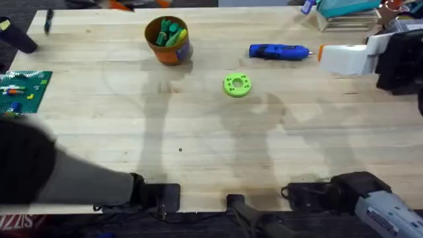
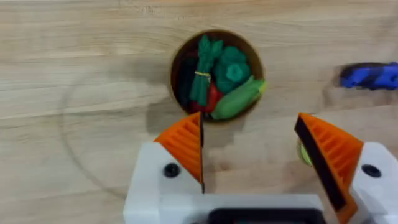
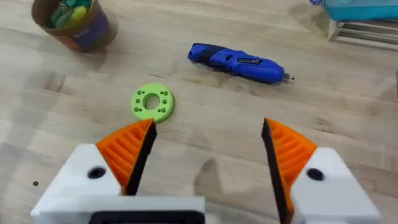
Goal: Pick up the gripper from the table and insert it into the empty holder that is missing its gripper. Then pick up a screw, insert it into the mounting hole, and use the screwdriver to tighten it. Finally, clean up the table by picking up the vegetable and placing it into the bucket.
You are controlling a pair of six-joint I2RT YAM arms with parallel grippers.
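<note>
My left fingers (image 2: 249,152) hung open over the bucket (image 2: 216,74), the vegetable (image 2: 201,78) inside it. My right fingers (image 3: 208,155) were spread near the screwdriver (image 3: 237,62) and green disc (image 3: 152,102) on the table (image 1: 198,132).

Robotics lab: wooden workbench (image 1: 198,132)
</note>
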